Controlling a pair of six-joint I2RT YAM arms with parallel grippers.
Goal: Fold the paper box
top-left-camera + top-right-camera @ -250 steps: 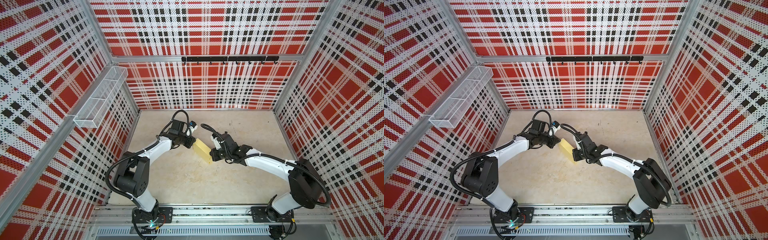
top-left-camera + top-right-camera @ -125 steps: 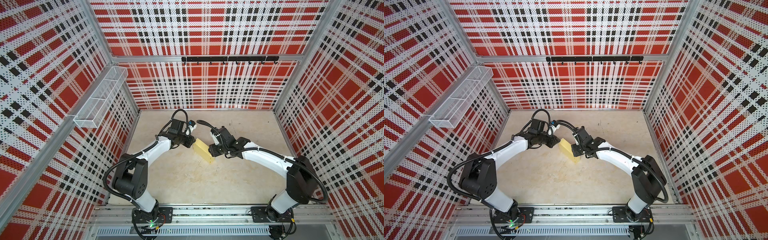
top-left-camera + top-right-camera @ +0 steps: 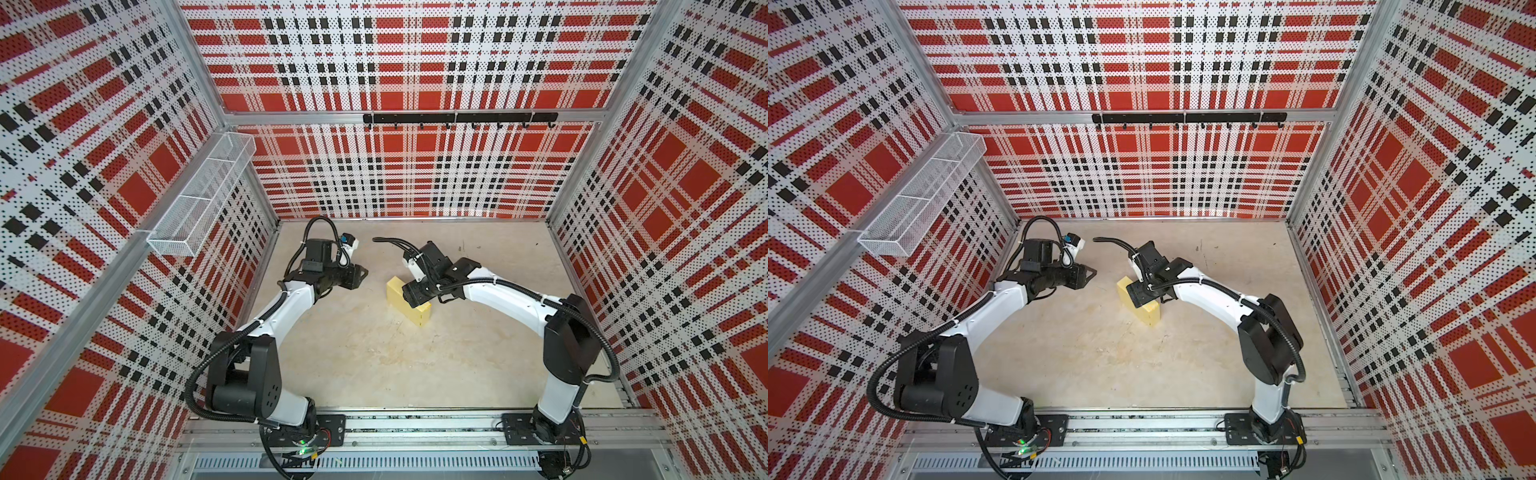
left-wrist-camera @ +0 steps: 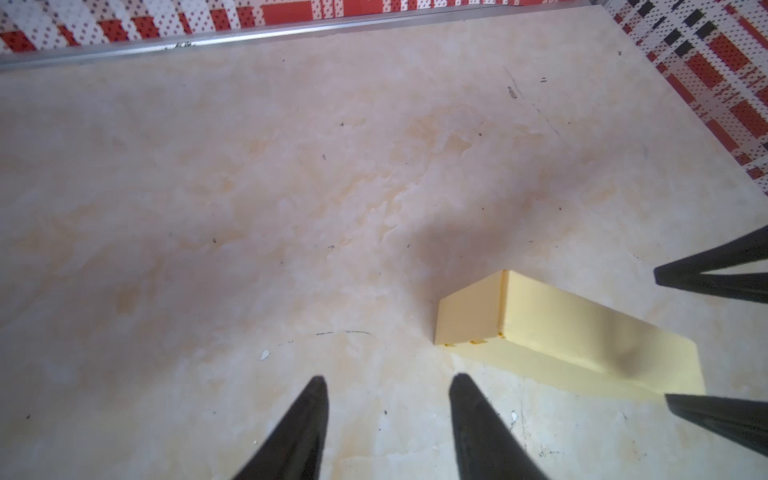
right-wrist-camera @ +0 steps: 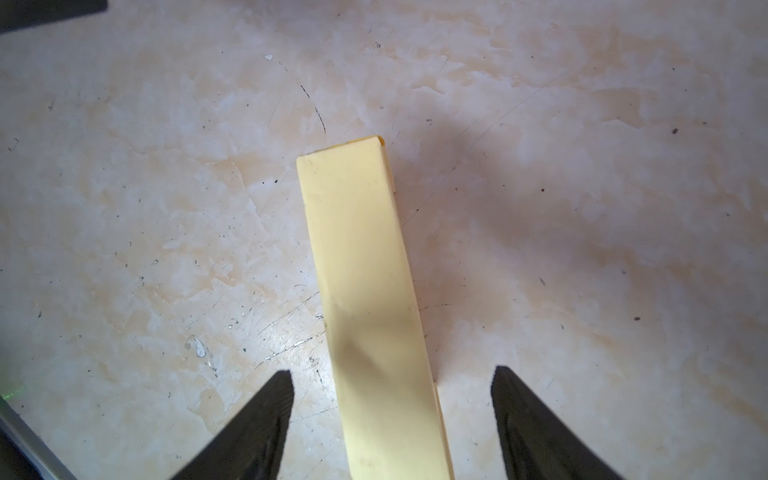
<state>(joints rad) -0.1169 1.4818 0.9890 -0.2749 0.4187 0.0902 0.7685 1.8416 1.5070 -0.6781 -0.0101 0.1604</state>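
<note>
Red, black and white plaid panels wall in a beige marbled tabletop (image 3: 353, 353). On the left, the left gripper (image 4: 389, 379) hovers over bare table with its black fingers moderately apart and nothing between them. In both top views it sits to the left of the box, clear of it. Near the middle of the table rests the pale yellow thin-cardboard paper box (image 3: 419, 316). It is fully closed into a long, narrow rectangular block with crisp edges, and runs diagonally from far-left to near-right. The left wrist view shows its plain end face and tiny tab tips at the bottom seam. Over its middle stands the right gripper (image 5: 392, 372), fingers spread wide on either side of the box with a gap to each, so nothing is gripped. A second ago both grippers were closed at the box, the left at its far end. Since then the left has backed away leftward, both have opened, and the box has kept its spot.
</note>
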